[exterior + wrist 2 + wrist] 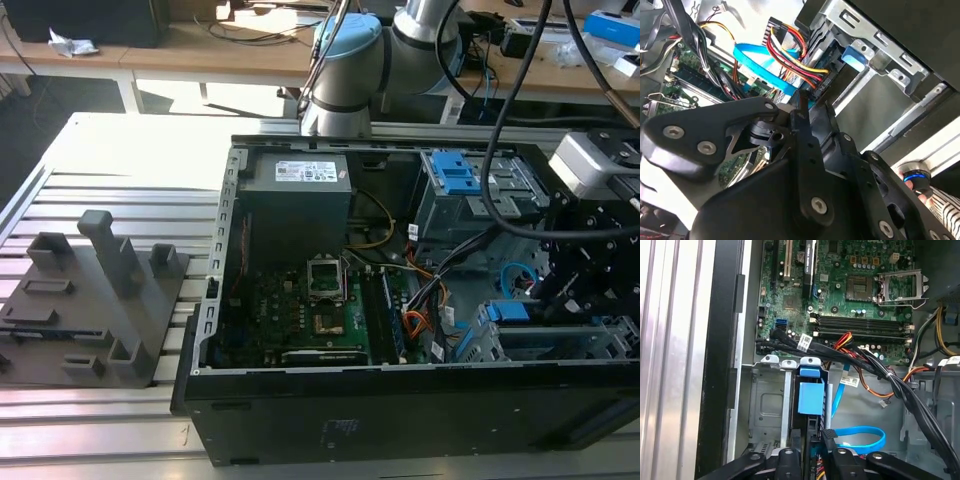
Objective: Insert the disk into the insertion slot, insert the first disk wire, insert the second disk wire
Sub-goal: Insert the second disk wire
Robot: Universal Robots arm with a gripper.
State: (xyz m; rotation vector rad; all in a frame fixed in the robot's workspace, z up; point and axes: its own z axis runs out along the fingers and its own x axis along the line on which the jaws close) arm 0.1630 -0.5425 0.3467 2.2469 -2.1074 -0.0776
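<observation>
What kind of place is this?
Probably a robotics lab or workshop: an open computer case lies on a slotted metal table, a robot arm stands behind it, and cluttered workbenches line the back.

A big black computer case (400,400) lies open on a metal table (90,170) with long grooves. Inside it sits a green board (310,315) with a shiny square socket (327,275) in the middle. A grey box (297,195) with a white sticker sits above the board. Orange, black and blue wires (430,300) curl beside it. A metal cage with a blue latch (458,172) stands near the back. The robot arm (350,70) reaches over, and its black gripper (585,260) hangs low at the exterior view's right, above a silver cage (545,340). A grey plastic stand (95,300) rests beside the case.
</observation>
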